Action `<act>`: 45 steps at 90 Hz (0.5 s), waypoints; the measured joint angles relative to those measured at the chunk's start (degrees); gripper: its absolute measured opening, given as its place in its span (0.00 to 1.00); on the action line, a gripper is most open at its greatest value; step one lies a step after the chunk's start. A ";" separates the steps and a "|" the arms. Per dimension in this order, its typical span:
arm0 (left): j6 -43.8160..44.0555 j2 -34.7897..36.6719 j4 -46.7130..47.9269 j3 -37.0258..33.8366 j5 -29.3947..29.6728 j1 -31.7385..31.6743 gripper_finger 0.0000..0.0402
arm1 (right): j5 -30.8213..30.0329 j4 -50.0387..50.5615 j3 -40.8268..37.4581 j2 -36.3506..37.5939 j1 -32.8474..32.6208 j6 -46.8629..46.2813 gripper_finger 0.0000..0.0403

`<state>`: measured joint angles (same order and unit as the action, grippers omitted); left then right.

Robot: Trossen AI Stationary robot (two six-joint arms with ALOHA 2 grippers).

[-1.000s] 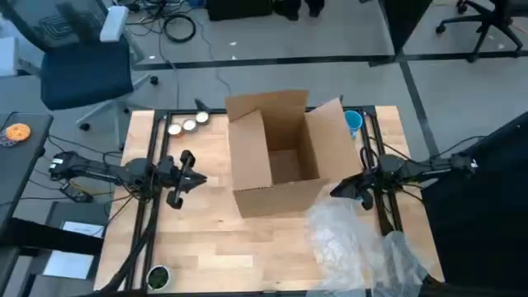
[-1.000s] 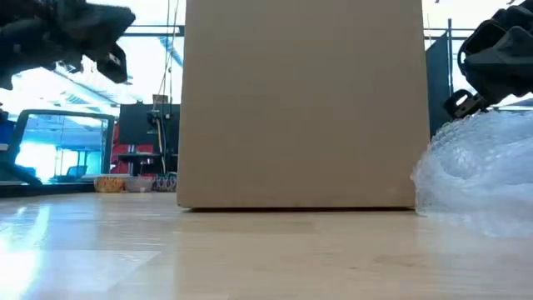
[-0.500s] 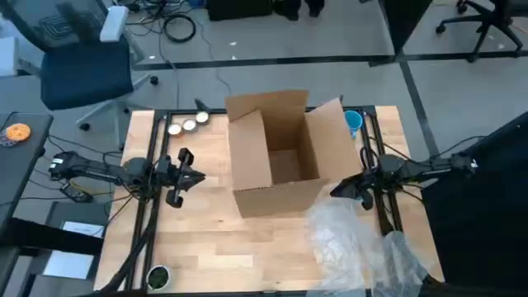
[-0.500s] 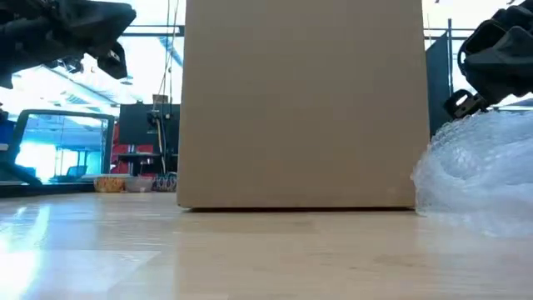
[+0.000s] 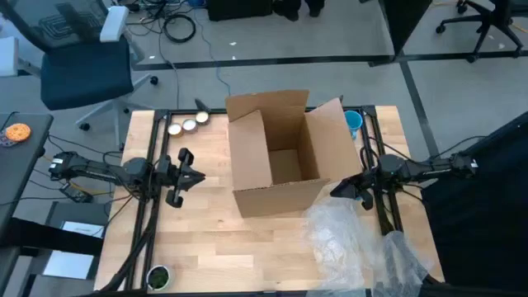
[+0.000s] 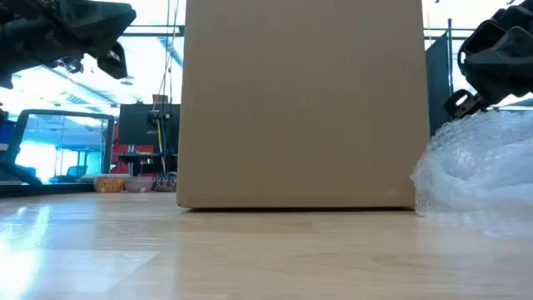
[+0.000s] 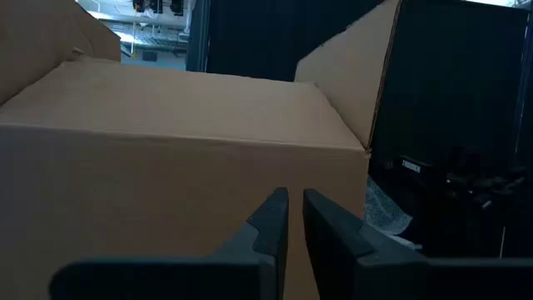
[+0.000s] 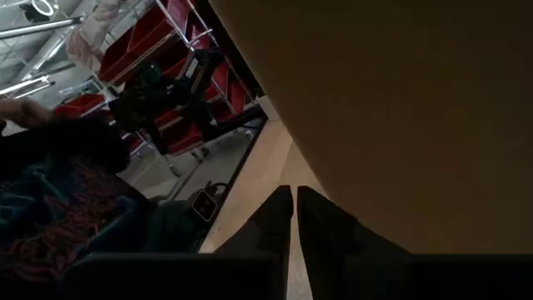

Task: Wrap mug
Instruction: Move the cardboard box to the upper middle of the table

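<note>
No mug can be made out with certainty. A blue, cup-like thing (image 5: 353, 122) shows at the far right corner of the box (image 5: 280, 157), half cut off by a raised flap; it may be the mug, but too little of it shows to be sure. The inside of the box, seen from above, looks bare as far as its floor is visible.

The open cardboard box stands mid-table with its flaps up. Against its near right corner lies a crumpled heap of bubble wrap (image 5: 363, 243), touching the box's front edge in the low view.

The right gripper (image 5: 340, 190) hangs just beside the right wall of the box, above the edge of the bubble wrap, fingers pressed together and holding nothing. The left gripper (image 5: 198, 176) hovers off the left wall of the box, pointing at it, likewise closed and empty.

Judged from this, the wrapping has not begun: nothing is held and the bubble wrap lies loose. The next move would call for the right gripper to open and take hold of either the bubble wrap below it or the blue thing behind the box.

The low view is blocked in the middle by the box front. Some small round things (image 5: 186, 125) sit beyond the far left corner of the box, too small to name.
</note>
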<state>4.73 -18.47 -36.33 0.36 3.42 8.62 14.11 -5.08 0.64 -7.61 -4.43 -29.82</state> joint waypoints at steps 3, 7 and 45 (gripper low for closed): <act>0.00 0.00 0.00 0.00 0.00 0.00 0.07 | 0.00 0.00 -0.01 -0.01 0.00 0.00 0.01; 0.00 -0.01 -0.01 0.00 0.00 0.00 0.07 | 0.00 0.00 0.00 -0.01 0.01 -0.01 0.01; 0.03 -0.01 -0.13 0.00 0.02 0.00 0.07 | 0.61 -0.04 -0.01 -0.01 0.00 -0.07 0.01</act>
<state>4.76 -18.48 -36.46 0.36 3.44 8.62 14.72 -5.12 0.64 -7.62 -4.44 -29.89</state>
